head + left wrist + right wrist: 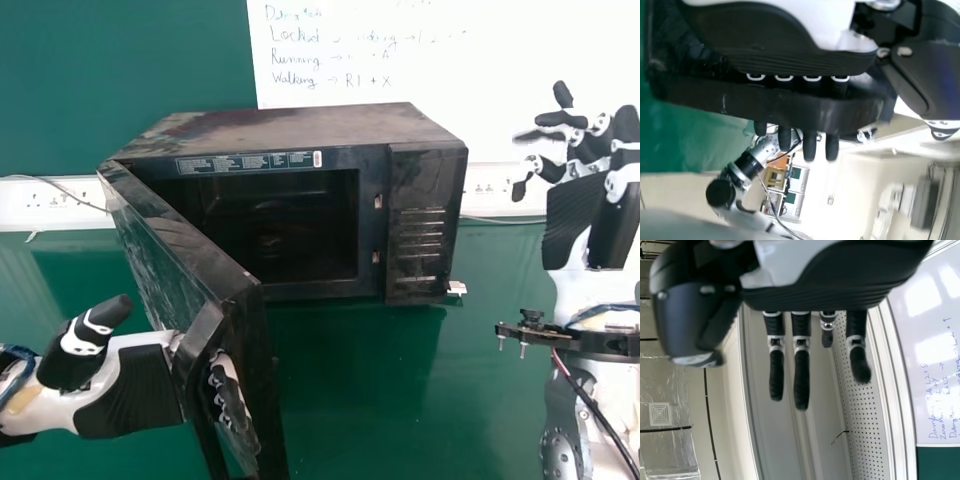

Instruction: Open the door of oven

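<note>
My left robot hand (130, 388) has its fingers behind the handle of the oven's door (188, 248), which stands open. The oven (427, 180) sits on the green surface (350, 390); my right robot hand (580, 205) is raised beside it, fingers loosely spread.

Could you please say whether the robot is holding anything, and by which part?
Nothing is clasped: the left hand reaches straight fingers behind the handle at the free edge of the oven door, thumb off it. The right hand is empty.
</note>
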Robot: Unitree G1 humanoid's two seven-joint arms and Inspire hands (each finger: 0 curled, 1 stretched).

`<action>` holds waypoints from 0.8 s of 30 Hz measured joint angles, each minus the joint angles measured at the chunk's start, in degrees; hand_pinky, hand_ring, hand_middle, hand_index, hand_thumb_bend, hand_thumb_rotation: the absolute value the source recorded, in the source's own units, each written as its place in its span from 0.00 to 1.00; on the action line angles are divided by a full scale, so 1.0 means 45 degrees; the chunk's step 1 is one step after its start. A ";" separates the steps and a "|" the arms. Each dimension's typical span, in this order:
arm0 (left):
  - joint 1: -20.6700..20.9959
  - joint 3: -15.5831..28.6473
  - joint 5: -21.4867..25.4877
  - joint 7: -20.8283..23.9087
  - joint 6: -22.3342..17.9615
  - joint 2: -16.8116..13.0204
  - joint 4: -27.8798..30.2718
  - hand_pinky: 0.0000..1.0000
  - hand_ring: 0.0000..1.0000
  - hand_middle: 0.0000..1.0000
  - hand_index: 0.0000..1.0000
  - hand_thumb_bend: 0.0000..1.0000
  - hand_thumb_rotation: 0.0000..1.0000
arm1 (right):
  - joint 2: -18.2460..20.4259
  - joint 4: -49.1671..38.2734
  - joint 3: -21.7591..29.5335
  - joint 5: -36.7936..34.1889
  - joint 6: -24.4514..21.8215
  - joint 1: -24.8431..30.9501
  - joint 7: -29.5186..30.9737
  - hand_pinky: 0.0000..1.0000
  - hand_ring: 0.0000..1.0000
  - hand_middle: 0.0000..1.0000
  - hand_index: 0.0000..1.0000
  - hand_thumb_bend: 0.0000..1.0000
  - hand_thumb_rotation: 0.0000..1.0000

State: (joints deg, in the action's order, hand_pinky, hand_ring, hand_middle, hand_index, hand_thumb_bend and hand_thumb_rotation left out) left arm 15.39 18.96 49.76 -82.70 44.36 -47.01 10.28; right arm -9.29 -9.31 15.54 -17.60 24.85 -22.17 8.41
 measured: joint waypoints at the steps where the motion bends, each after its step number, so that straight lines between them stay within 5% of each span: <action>1: -0.0016 0.0130 0.0110 -0.0009 0.0190 -0.0192 0.0078 0.07 0.14 0.47 0.48 0.53 0.00 | 0.0001 0.0001 -0.0004 0.0000 0.0000 -0.0003 0.0000 0.81 0.90 0.93 0.87 1.00 1.00; 6: -0.0744 0.1562 0.0509 -0.0018 0.0348 -0.0264 0.0089 0.14 0.21 0.44 0.48 0.52 0.00 | -0.0005 0.0011 -0.0005 -0.0047 0.0001 -0.0028 0.0051 0.79 0.88 0.92 0.87 1.00 1.00; 7: -0.0950 0.1935 0.0525 -0.0071 0.0185 -0.0198 0.0045 0.17 0.25 0.40 0.46 0.75 0.21 | -0.0009 0.0012 0.0012 -0.0078 -0.0001 -0.0032 0.0051 0.78 0.87 0.92 0.87 1.00 1.00; 9: -0.1363 0.2477 0.0506 -0.0671 -0.0015 -0.0563 -0.0462 0.10 0.18 0.28 0.43 0.95 0.21 | -0.0010 0.0011 0.0014 -0.0111 0.0000 -0.0038 0.0090 0.77 0.86 0.91 0.87 1.00 1.00; 10: -0.1445 0.2671 0.0483 -0.1001 0.0046 -0.1036 -0.0804 0.09 0.16 0.25 0.45 0.74 0.14 | -0.0014 0.0011 0.0022 -0.0140 0.0000 -0.0038 0.0098 0.77 0.86 0.92 0.87 1.00 1.00; 12: -0.1564 0.3069 0.0487 -0.1262 0.0340 -0.1817 -0.1199 0.06 0.12 0.22 0.47 0.58 0.08 | -0.0040 0.0008 0.0033 -0.0202 0.0000 -0.0040 0.0111 0.75 0.85 0.91 0.87 1.00 1.00; 15: -0.1634 0.3461 0.0501 -0.1450 0.0609 -0.2404 -0.1561 0.04 0.09 0.18 0.48 0.53 0.06 | -0.0045 -0.0009 0.0027 -0.0232 -0.0021 -0.0043 0.0109 0.73 0.83 0.90 0.86 1.00 1.00; 21: -0.2256 0.4144 0.0599 -0.1209 0.0584 -0.2182 -0.1280 0.04 0.08 0.17 0.48 0.53 0.07 | -0.0049 -0.0095 0.0033 -0.0359 -0.0121 -0.0044 0.0101 0.66 0.79 0.89 0.86 1.00 1.00; 24: -0.2467 0.4258 0.0589 -0.1333 0.0909 -0.2715 -0.1374 0.04 0.09 0.18 0.48 0.53 0.06 | -0.0049 -0.0093 0.0030 -0.0428 -0.0122 -0.0047 0.0113 0.60 0.75 0.88 0.86 1.00 1.00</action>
State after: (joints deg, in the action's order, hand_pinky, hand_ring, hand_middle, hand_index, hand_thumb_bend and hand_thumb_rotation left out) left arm 4.29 38.12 52.41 -88.70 48.45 -59.22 4.09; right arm -9.51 -9.72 15.68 -19.53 24.31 -22.38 8.92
